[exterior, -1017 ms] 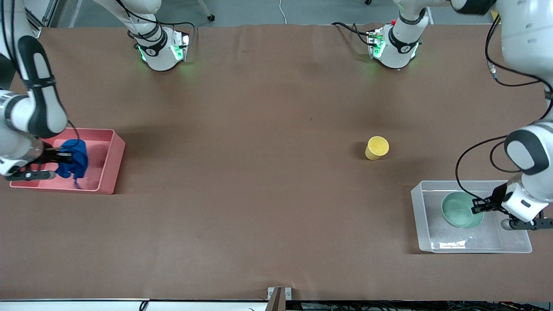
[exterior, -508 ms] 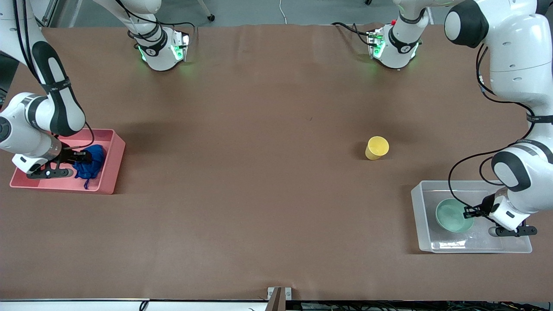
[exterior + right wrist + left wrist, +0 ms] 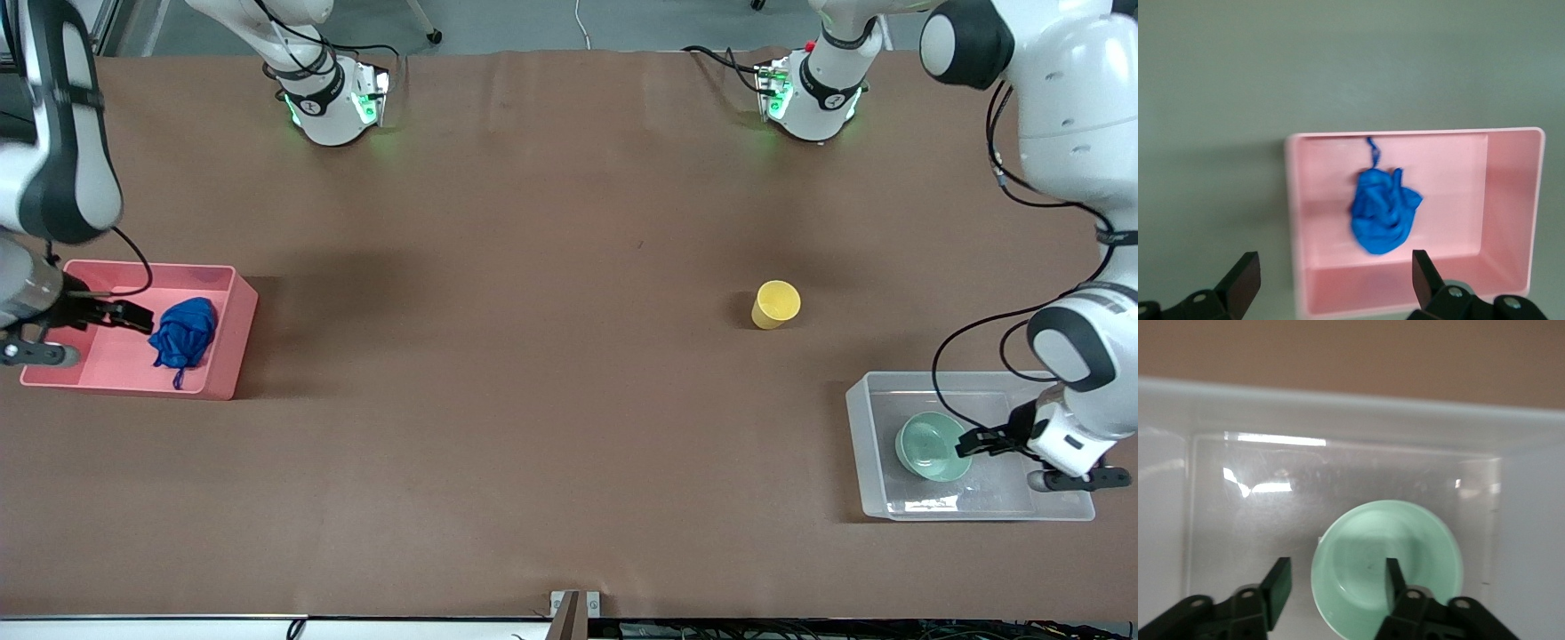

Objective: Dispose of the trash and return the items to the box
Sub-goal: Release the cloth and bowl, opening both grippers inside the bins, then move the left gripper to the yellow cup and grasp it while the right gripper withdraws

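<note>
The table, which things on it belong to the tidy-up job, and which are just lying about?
Part of the job:
- blue cloth wad, lying in the pink bin
- mint-green bowl, in the clear tub
- yellow cup, alone on the table
- left gripper, open over the bowl
- right gripper, open over the bin

Just lying about:
- nothing else visible

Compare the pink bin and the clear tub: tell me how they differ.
The pink bin is opaque; the clear tub is see-through. The pink bin holds the blue cloth wad; the clear tub holds the mint-green bowl. The bin sits at the right arm's end, the tub at the left arm's. Both are rectangular and open-topped.
</note>
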{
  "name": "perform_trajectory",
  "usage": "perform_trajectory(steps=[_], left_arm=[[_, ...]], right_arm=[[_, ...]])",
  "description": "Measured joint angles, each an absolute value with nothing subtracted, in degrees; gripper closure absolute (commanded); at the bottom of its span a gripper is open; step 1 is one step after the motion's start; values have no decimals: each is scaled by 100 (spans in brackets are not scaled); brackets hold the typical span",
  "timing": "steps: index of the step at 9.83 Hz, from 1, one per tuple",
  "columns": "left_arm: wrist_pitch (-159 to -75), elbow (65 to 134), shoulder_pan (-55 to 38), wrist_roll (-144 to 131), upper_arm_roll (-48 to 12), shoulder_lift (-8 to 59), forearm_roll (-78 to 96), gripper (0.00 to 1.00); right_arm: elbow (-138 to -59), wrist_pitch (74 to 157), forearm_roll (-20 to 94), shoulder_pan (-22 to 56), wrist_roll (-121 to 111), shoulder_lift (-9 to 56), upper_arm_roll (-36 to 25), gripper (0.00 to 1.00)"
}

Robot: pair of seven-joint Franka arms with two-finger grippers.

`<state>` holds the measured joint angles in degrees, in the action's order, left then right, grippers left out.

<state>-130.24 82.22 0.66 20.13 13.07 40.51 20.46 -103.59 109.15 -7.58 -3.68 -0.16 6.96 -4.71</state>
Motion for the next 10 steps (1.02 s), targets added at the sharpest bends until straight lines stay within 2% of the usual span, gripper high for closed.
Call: perform_trajectory(steps=[2, 4, 6, 8, 10], left_arm=[[-12921, 8949, -38, 1641, 1067, 2916, 1421, 0], [-12848, 10122, -60, 1138, 586, 1646, 838, 0], [-12839, 11367, -87, 936, 150, 679, 773, 0], [-12939, 12308, -93, 883, -305, 311, 771, 0], [-13762, 13088, -99, 867, -699, 377, 771, 0]], right_arm=[[-9690, 10050, -345, -110, 275, 464, -478, 0], [-9182, 9272, -42, -323, 33, 153, -594, 0], [-9018, 8924, -19, -392, -56, -278, -590, 0], [-9023, 8899, -19, -319, -56, -350, -517, 0], [-9018, 8931, -19, -316, -56, -308, -510, 0]])
